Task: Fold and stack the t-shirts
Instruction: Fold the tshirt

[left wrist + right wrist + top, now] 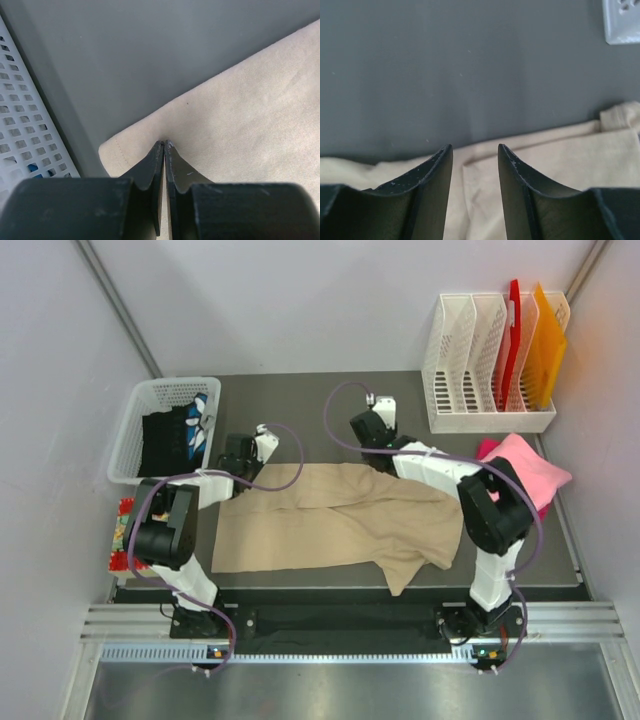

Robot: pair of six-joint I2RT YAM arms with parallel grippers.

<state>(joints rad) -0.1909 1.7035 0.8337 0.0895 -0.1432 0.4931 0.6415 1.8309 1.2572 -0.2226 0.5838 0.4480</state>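
We're early: the crumpled beige cotton t-shirt (330, 525) lies across the dark grey desk (300, 400), partly folded over, nothing stacked. Our left pincer (164, 145) pinches its ten-o'clock corner; our right pincer (475, 150) hangs spread over the twelve-o'clock edge.

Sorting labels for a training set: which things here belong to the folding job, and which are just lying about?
Job: beige t-shirt, pink garment, basket holding dark clothes.
Lying about: white file rack, red folder, orange folder.
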